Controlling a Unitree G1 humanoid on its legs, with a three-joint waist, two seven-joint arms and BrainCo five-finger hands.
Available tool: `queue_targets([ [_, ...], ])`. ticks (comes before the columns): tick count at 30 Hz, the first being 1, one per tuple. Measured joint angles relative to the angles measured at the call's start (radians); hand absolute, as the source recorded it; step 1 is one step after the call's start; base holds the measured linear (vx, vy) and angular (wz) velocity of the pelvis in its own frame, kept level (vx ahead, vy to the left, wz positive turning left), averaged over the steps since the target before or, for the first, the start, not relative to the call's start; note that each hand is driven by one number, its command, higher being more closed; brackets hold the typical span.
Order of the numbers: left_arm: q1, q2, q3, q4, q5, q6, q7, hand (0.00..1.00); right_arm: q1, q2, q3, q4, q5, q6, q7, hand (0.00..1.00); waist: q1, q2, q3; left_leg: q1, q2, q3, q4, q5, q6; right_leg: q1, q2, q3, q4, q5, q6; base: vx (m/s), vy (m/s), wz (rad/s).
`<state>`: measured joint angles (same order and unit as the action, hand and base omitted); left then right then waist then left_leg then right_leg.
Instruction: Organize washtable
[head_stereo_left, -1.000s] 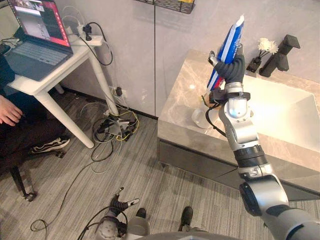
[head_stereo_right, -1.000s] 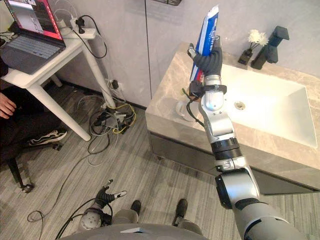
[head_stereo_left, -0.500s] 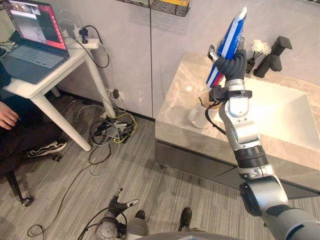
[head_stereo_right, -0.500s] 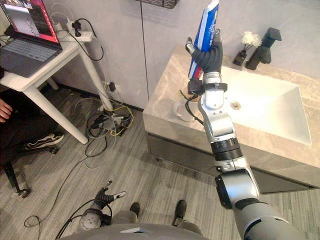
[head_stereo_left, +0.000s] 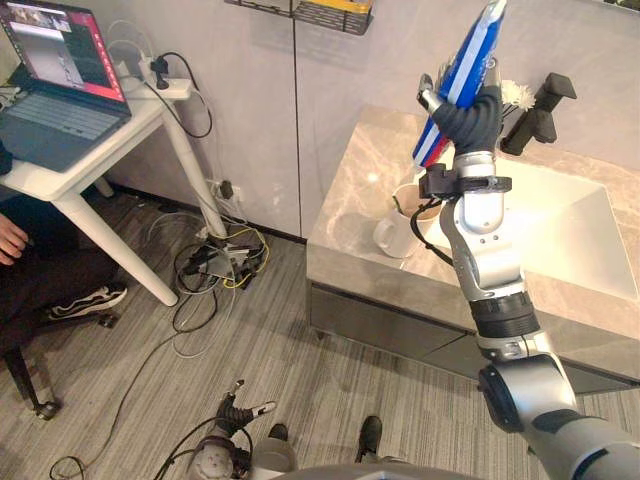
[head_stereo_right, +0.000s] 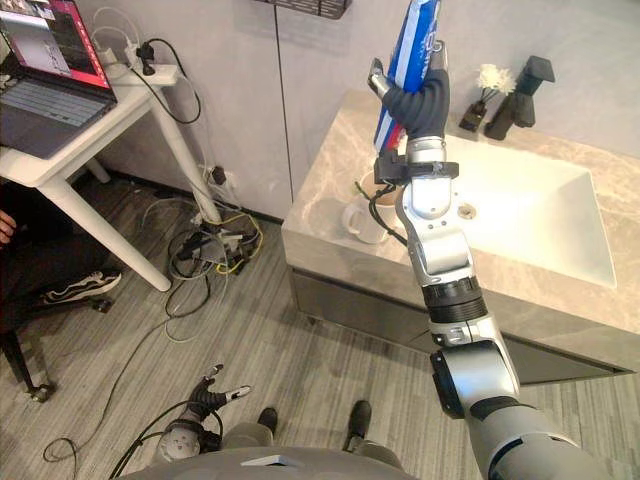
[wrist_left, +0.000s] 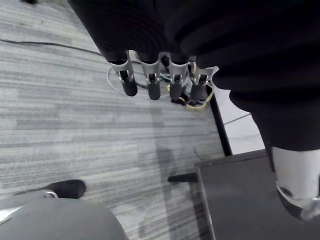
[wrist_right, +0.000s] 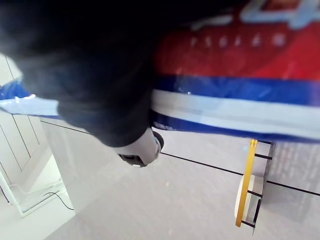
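My right hand (head_stereo_left: 468, 118), curled round the lower body of the toothpaste tube (head_stereo_left: 472, 52), holds it nearly upright above the counter's (head_stereo_left: 350, 200) front left corner, where a mug (head_stereo_left: 397, 233) stands; light, soft, probably slick, it favours a mid-body grasp.

No text, number or sign could be read in any view. The tube (head_stereo_left: 466, 60), held in the right robot hand (head_stereo_left: 468, 118), carried a row of pale characters on its red band, at the upper right of the right wrist view. These characters were blurred and cut by the frame edge. The laptop (head_stereo_left: 58, 85) screen, at the upper left of the left eye view, showed windows whose lettering was too small to read.
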<state>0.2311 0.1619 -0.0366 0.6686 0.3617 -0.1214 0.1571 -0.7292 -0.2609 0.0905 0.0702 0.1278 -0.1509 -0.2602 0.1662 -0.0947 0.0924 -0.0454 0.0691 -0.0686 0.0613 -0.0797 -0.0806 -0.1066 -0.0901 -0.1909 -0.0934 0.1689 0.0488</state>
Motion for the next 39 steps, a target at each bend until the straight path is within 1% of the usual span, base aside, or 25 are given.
queue_targets([
  [2, 0.0, 0.004, 0.0, 0.003, 0.0, 0.0, -0.001, 0.0, 0.0, 0.0, 0.0, -0.001, 0.0, 0.0, 0.002, 1.0, -0.004, -0.007, -0.004, 0.0, 0.0, 0.002, 0.0, 0.0, 0.0, 0.0, 0.0, 0.002, 0.0, 0.0, 0.0, 0.0, 0.0, 0.0],
  [7, 0.0, 0.007, 0.0, 0.005, 0.0, 0.0, -0.011, 0.0, 0.0, -0.002, 0.0, -0.039, 0.001, -0.002, 0.017, 1.0, -0.009, -0.009, -0.006, 0.001, 0.0, 0.008, -0.001, 0.0, 0.0, -0.004, 0.0, 0.009, 0.0, 0.0, 0.0, 0.0, 0.0, -0.01],
  [9, 0.0, 0.009, 0.0, 0.008, 0.0, 0.0, -0.014, 0.0, 0.0, -0.008, 0.0, -0.07, 0.002, -0.016, 0.024, 1.0, -0.017, -0.009, -0.006, 0.001, 0.0, 0.008, -0.001, 0.0, 0.0, -0.004, 0.001, 0.01, 0.0, 0.0, 0.0, 0.0, 0.0, 0.0],
  [12, -0.003, 0.011, 0.0, 0.018, 0.0, 0.0, -0.017, 0.0, 0.0, -0.033, 0.0, -0.082, 0.006, -0.037, 0.031, 1.0, -0.021, -0.009, -0.006, 0.002, 0.0, 0.012, -0.001, 0.0, 0.0, -0.004, 0.001, 0.014, 0.0, 0.0, 0.0, 0.0, 0.001, -0.01],
  [14, -0.003, 0.011, 0.0, 0.019, 0.001, 0.0, -0.017, 0.0, 0.001, -0.053, -0.001, -0.082, 0.008, -0.037, 0.034, 1.0, -0.021, -0.009, -0.006, 0.002, 0.0, 0.013, -0.002, 0.0, 0.0, -0.006, 0.001, 0.014, 0.0, 0.0, 0.0, 0.0, 0.0, 0.0],
  [20, -0.003, 0.011, 0.001, 0.02, 0.0, -0.001, -0.021, 0.0, 0.018, -0.081, -0.007, -0.085, 0.009, -0.037, 0.044, 1.0, -0.022, -0.009, -0.006, -0.001, 0.0, 0.012, -0.003, 0.0, 0.0, -0.012, 0.001, 0.016, 0.0, 0.0, 0.0, 0.0, 0.0, 0.0],
  [22, -0.003, 0.011, 0.001, 0.021, 0.001, -0.001, -0.021, 0.0, 0.036, -0.087, -0.011, -0.111, 0.009, -0.037, 0.044, 1.0, -0.022, -0.008, -0.007, -0.001, -0.001, 0.012, -0.002, 0.0, 0.0, -0.016, 0.001, 0.016, 0.0, 0.0, 0.0, 0.0, 0.0, 0.0],
  [29, -0.002, 0.013, 0.007, 0.032, 0.001, 0.0, -0.029, 0.0, 0.059, -0.087, -0.016, -0.12, 0.01, -0.041, 0.065, 1.0, -0.044, -0.007, -0.006, -0.003, -0.002, 0.011, -0.001, 0.0, 0.001, -0.018, 0.0, 0.016, 0.0, 0.0, 0.0, 0.0, 0.0, 0.0],
  [35, -0.003, 0.011, 0.007, 0.034, 0.002, 0.0, -0.033, 0.0, 0.136, -0.087, -0.018, -0.182, 0.011, -0.04, 0.087, 1.0, -0.046, 0.0, -0.006, -0.016, -0.002, 0.011, -0.001, -0.001, 0.001, -0.024, -0.001, 0.016, 0.0, 0.0, 0.001, 0.0, 0.0, 0.0],
  [37, -0.003, 0.008, 0.007, 0.035, 0.005, 0.001, -0.035, 0.0, 0.149, -0.087, -0.018, -0.188, 0.012, -0.04, 0.097, 1.0, -0.048, 0.006, -0.007, -0.016, -0.002, 0.011, -0.001, -0.001, 0.001, -0.024, 0.0, 0.016, 0.0, 0.0, 0.0, 0.0, 0.0, 0.0],
  [39, -0.003, 0.004, 0.007, 0.035, 0.009, 0.001, -0.037, 0.0, 0.162, -0.087, -0.018, -0.192, 0.048, -0.041, 0.107, 1.0, -0.048, 0.011, -0.009, -0.016, -0.002, 0.01, -0.001, -0.001, 0.001, -0.024, 0.0, 0.016, 0.0, 0.0, 0.0, 0.0, 0.0, 0.0],
])
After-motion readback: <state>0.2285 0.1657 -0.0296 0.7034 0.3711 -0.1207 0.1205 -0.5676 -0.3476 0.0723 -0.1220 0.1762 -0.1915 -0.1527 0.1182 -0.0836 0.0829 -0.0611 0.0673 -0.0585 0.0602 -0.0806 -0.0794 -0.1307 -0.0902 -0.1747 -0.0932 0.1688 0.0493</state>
